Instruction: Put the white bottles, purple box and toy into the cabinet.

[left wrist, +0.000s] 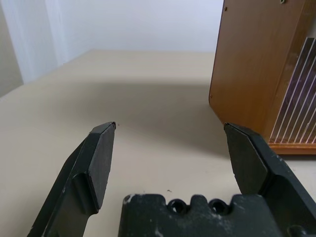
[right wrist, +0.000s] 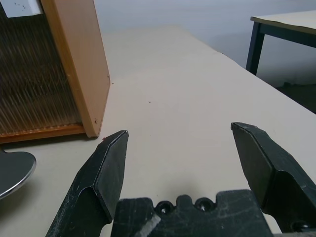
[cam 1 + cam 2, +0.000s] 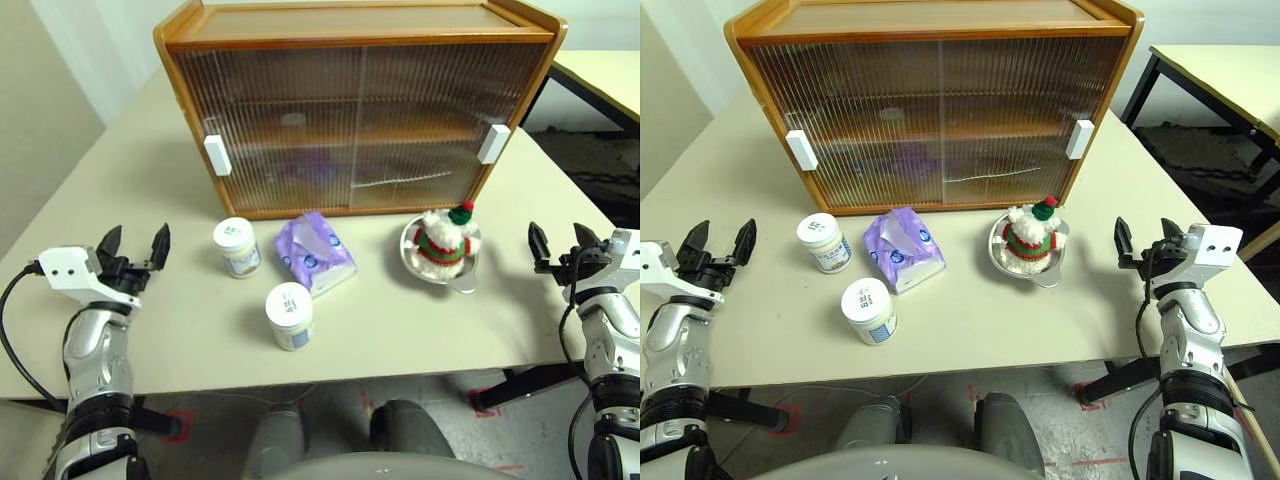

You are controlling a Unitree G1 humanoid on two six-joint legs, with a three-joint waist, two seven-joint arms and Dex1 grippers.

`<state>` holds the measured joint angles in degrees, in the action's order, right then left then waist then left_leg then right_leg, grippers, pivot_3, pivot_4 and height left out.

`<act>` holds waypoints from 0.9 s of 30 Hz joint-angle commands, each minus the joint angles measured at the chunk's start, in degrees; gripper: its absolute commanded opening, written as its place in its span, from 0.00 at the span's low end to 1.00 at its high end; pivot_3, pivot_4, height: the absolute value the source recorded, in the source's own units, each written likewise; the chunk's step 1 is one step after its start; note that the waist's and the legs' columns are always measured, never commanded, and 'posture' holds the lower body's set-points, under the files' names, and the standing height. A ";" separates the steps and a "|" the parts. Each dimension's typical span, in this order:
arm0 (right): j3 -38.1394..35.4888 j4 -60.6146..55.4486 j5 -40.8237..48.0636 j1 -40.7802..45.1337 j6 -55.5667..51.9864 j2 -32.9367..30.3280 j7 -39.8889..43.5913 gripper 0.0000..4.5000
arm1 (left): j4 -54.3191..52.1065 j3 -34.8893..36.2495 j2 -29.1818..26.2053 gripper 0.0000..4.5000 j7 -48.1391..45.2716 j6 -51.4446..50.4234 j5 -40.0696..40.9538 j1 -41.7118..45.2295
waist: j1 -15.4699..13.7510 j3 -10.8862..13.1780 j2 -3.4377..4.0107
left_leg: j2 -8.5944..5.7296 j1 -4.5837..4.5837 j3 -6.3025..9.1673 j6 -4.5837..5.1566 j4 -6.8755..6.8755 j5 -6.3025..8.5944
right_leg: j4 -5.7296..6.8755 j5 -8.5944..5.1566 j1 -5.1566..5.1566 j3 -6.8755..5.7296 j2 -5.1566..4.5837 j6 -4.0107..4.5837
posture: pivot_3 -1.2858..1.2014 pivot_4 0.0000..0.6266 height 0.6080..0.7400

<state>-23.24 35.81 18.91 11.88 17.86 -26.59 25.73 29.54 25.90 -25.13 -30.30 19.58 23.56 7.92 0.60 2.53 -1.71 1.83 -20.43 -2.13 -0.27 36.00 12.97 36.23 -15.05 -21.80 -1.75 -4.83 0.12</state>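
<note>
Hovering over the near corners of the surface (image 3: 180, 340), both arms are basically just parked. The left end effector (image 3: 134, 245) has its two black fingers spread wide with nothing between them, sitting off to the left of the nearer things. The right end effector (image 3: 1144, 238) is the same deal on the far right: fingers wide apart, holding nothing, well clear of the bowl.

Moving inward, the two white bottles sit upright on the left half. One bottle (image 3: 237, 246) is closer to the cabinet, the other bottle (image 3: 290, 315) is nearer the robot's edge, and they're near each other but not touching. The purple box (image 3: 314, 253) lies just beside both of them, a bit crumpled. To its right is the toy (image 3: 443, 243), sitting in a small metal bowl (image 3: 464, 280).

Behind all of it stands the cabinet (image 3: 360, 25), with both ribbed sliding doors shut and white handles out near the sides. A second table (image 3: 1210, 70) shows off to the right, well apart.
</note>
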 commanded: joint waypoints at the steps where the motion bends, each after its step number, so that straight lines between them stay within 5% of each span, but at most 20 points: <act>1: -0.55 -2.71 0.22 -1.58 0.06 0.14 -0.36 1.00 | 0.19 -0.78 0.77 0.99 -0.24 -0.66 -0.26 0.05 | 0.03 0.00 0.00 | 0.00 -0.01 -0.01 0.00 0.00 0.00 | 0.00 0.00 -0.02 0.02 0.00 -0.01 | 0.51 0.00 1.00; 11: -2.53 -14.76 2.08 -10.68 -3.51 0.82 -2.87 1.00 | 3.69 -2.45 0.23 0.99 -2.15 -1.37 -0.73 3.43 | 0.90 -0.01 -0.06 | -0.03 -0.17 -0.18 0.08 0.02 0.05 | 0.00 0.09 -0.34 0.45 0.04 -0.16 | 0.48 0.00 1.00; 19: 0.25 -27.86 3.70 -7.24 -7.59 1.24 -1.20 1.00 | 9.53 -1.94 -2.02 0.99 -4.88 -0.05 -0.41 7.92 | 3.88 0.00 -0.12 | 0.00 -0.08 -0.26 0.07 0.04 0.05 | 0.01 0.23 -0.37 0.72 0.11 -0.31 | 0.48 0.00 1.00; 27: 5.08 -44.71 16.71 -3.37 -24.80 -3.57 9.45 1.00 | 15.44 -0.92 -4.13 0.99 -6.15 2.33 -0.44 12.64 | 3.67 0.02 -0.30 | 0.02 -0.22 -0.20 0.09 0.03 0.04 | 0.01 0.25 -0.49 0.69 0.16 -0.34 | 0.48 0.00 1.00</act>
<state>-19.62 -5.98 33.09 8.75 -3.48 -29.39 32.53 42.91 24.41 -28.66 -36.02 21.02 23.46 20.38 4.27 2.55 -2.01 1.84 -20.64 -2.33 -0.16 36.02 13.03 36.23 -14.80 -22.29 -1.06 -4.67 -0.22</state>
